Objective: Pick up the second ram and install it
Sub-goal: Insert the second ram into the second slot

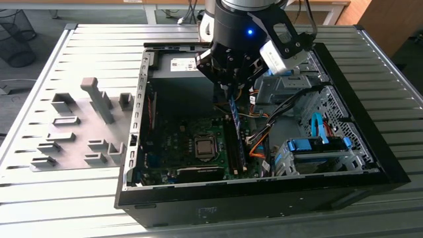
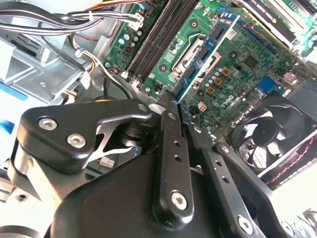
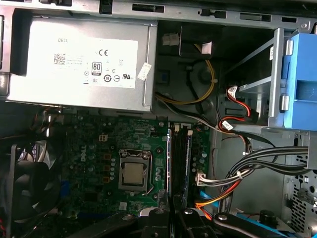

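Between the gripper's [image 2: 177, 106] pressed-together fingers [image 2: 171, 148] sits the second ram [image 2: 203, 54], pinched by one end and hanging edge-down toward the motherboard [image 2: 247, 64]. Seen in the exterior view, the stick [image 1: 233, 110] hovers above the memory slots [image 1: 234, 144], apart from them, so the carry-and-align step looks in hand, not the seating. My judgement: lowering calls for the board's edge to line up squarely with a slot [image 3: 181, 153]. Over the open computer case [image 1: 370, 163], the arm [image 1: 241, 34] points steeply downward.
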You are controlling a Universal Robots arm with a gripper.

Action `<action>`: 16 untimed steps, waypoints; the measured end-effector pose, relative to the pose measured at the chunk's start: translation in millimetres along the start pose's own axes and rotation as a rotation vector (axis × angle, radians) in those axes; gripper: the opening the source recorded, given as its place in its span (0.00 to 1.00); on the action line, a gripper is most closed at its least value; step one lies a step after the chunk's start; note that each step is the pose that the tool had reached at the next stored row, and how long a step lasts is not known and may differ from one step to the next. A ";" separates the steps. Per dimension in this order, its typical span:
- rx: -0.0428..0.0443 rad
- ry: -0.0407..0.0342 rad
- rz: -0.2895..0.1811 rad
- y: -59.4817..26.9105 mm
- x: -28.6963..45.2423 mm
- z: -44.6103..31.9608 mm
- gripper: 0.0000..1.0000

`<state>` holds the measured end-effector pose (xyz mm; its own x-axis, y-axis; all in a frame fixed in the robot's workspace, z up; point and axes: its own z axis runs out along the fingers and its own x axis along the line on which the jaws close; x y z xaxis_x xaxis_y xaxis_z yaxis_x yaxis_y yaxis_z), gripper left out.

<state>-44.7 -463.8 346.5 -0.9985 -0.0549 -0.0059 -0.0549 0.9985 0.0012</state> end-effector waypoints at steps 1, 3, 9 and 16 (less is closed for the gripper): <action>0.0001 0.0001 0.000 0.0 0.0 0.0 0.14; 0.0000 0.0000 0.000 0.0 0.0 0.9 0.14; 0.0000 0.0000 0.000 0.0 0.0 1.1 0.14; -0.0003 0.0049 -0.007 -0.1 -1.0 5.5 0.14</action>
<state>-43.7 -463.8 341.0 -0.9981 -0.0622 -0.0011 -0.0622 0.9981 0.0015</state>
